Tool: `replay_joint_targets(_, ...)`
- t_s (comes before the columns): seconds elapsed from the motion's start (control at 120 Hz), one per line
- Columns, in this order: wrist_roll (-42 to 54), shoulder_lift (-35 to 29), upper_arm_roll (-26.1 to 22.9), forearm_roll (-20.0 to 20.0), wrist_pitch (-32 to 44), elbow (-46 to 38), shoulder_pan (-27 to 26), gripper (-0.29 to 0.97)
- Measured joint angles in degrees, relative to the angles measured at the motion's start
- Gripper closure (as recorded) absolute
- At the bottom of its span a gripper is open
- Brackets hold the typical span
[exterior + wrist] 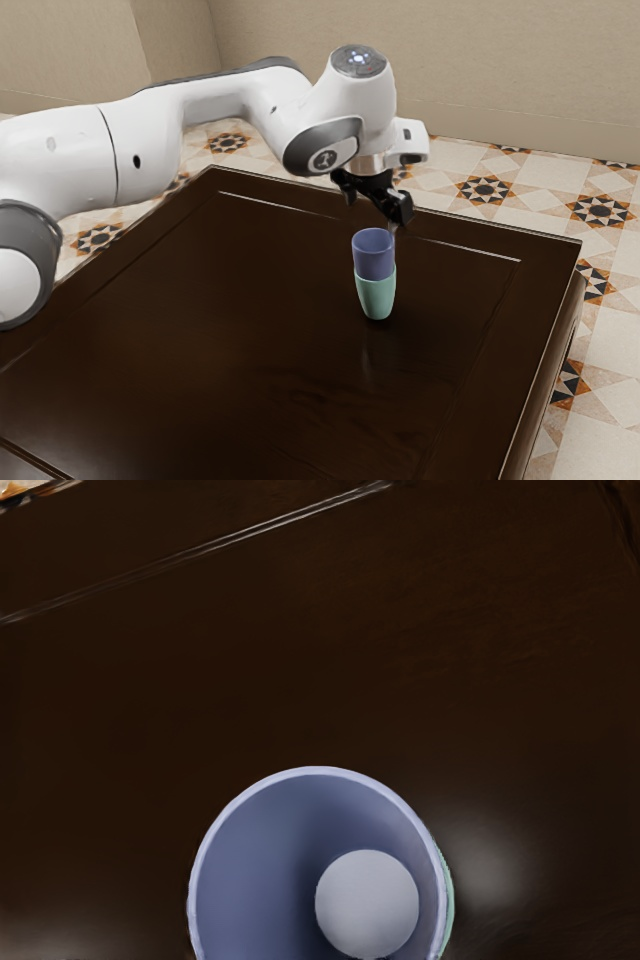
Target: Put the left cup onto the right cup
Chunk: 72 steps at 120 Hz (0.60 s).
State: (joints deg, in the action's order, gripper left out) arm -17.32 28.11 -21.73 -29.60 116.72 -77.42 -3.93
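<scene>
Near the frame's centre the purple cup (pixel 373 253) already sits nested in the green cup (pixel 377 297), the gripper (pixel 377 208) hanging spread and empty just above, so little seems left.

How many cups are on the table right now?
2. The purple cup sits nested inside the green cup, which stands upright on the dark table. None seems hidden.
</scene>
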Motion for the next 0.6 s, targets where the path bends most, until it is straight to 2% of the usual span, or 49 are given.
replay_joint_targets(0.1, 0.15, -5.78, 0.14, 0.67, -0.2, -4.17, 1.67, 0.0)
replay_joint_targets(0.217, 0.67, -10.47, 0.21, 3.56, -0.91, -9.3, 5.3, 0.0)
replay_joint_targets(0.433, 2.71, -15.08, 1.48, 11.05, -7.63, -12.14, 11.07, 0.0)
replay_joint_targets(0.6, 7.51, -17.22, 4.73, 16.05, -13.3, -11.75, 14.93, 0.0)
